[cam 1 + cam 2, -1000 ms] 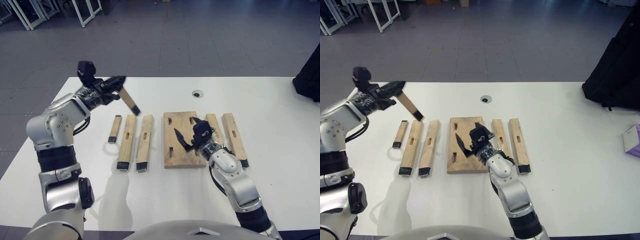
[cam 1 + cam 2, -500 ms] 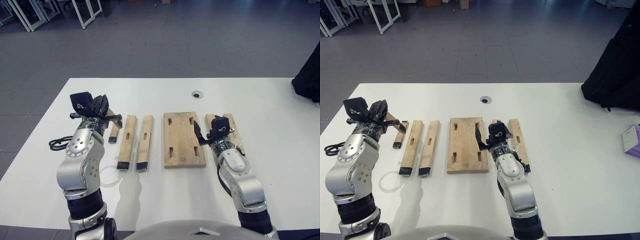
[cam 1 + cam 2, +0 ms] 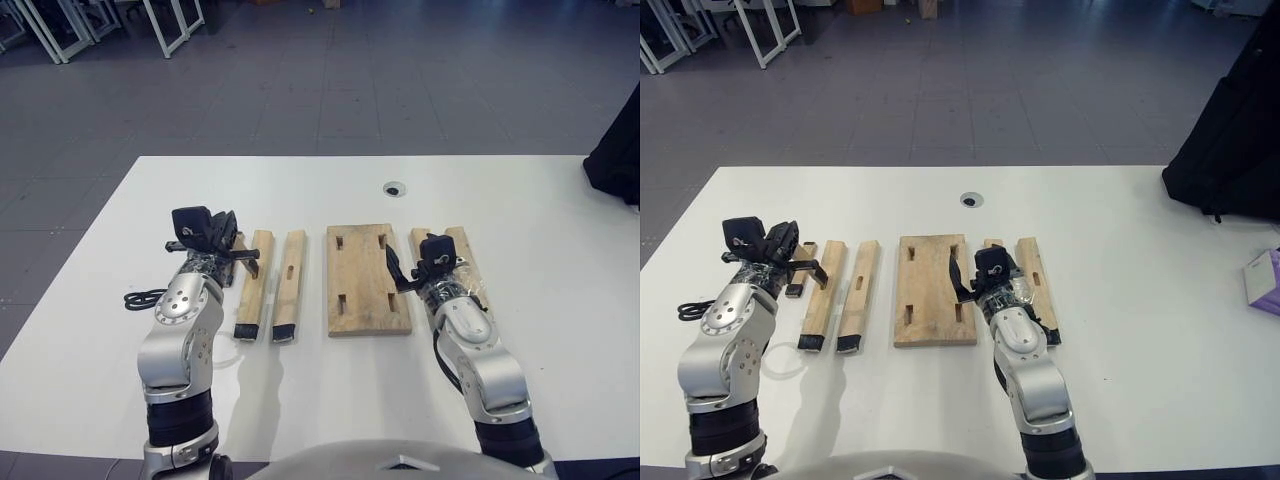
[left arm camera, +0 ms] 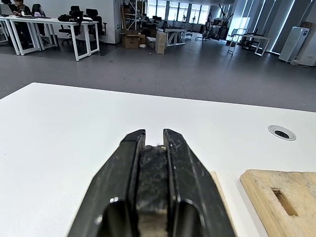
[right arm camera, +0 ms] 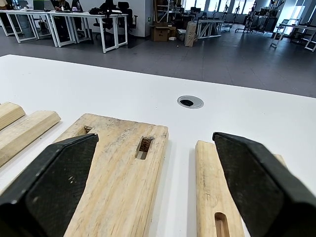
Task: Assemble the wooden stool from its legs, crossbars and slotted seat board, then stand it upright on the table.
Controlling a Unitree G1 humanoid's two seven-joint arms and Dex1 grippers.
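left claw (image 4: 154, 134) pinches a short crossbar (image 4: 152, 170) near the table's (image 3: 530, 200) left edge; right claw (image 5: 155, 143) gapes wide, empty, over the seat board (image 3: 362, 285).

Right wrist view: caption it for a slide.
Open right gripper framing the slotted seat board and a slotted leg lying side by side on the white table.

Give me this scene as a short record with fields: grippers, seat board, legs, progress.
left gripper: shut on a crossbar, beside the left legs
right gripper: open, above the seat board's right edge
seat board: flat on the table, four slots showing
left legs: two, lying flat
right legs: two, lying flat
progress: nothing joined yet
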